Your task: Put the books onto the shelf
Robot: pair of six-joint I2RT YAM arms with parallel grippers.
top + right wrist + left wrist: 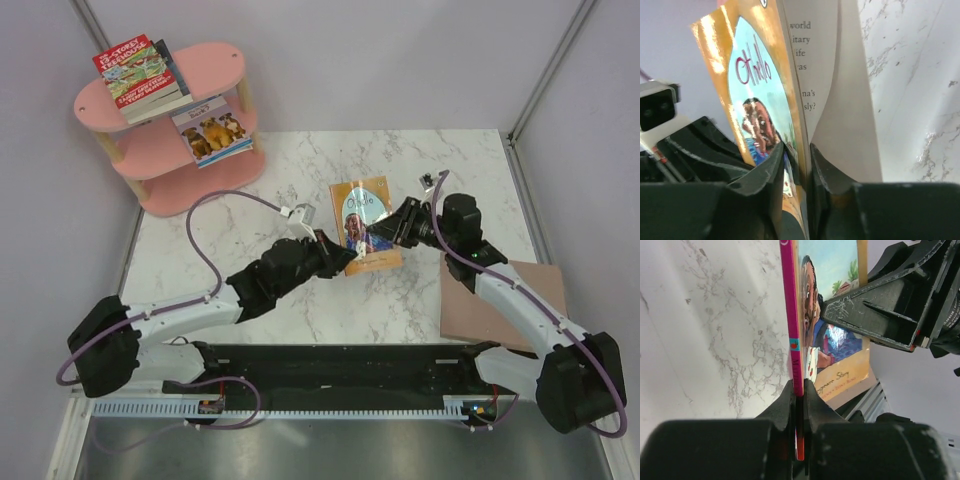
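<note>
The orange-tan book (362, 215) with the blue figure is lifted over the marble table between my two grippers. My left gripper (340, 258) is shut on its lower left edge; the left wrist view shows the pink spine (792, 315) pinched between the jaws of the left gripper (799, 390). My right gripper (385, 232) reaches in from the right. Its jaws straddle the front cover (757, 85) with a small gap around it, so the right gripper (799, 150) stands slightly open. The pink shelf (225, 55) stands at the far left and carries the red treehouse book (130, 65) and the puppies book (213, 130).
A flat brown board (510, 300) lies on the table at the right, under my right arm. The marble tabletop (450, 160) is walled in at the back and on both sides. A black rail runs along the near edge between the arm bases.
</note>
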